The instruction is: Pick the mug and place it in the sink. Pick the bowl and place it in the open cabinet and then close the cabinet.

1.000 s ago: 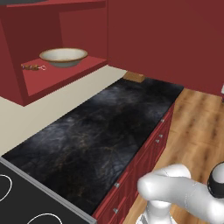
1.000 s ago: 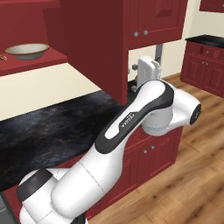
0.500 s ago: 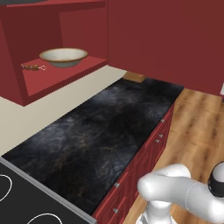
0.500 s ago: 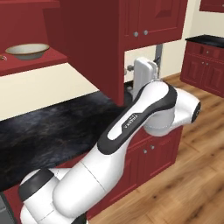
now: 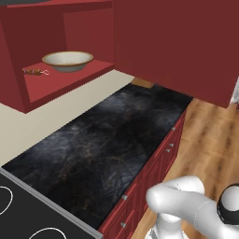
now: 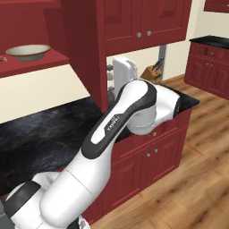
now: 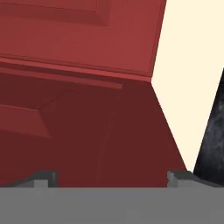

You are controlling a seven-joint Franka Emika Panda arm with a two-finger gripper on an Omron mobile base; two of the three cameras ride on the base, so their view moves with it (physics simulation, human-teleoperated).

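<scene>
We see a matt, cream-glazed bowl (image 5: 67, 60) on the painted red wooden cabinet (image 5: 70, 77) shelf at eleven o'clock, above a polished black stone counter (image 5: 107, 149).

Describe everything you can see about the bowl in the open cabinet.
The bowl is wide and shallow, cream-white inside with a tan-brown rim and a pale grey-white outside, and looks ceramic. It sits upright and empty on the red inner shelf of the open cabinet, above the black counter. A small brownish item, too small to identify, lies on the shelf beside it, apart from it. Nothing touches the bowl but the shelf.
</scene>
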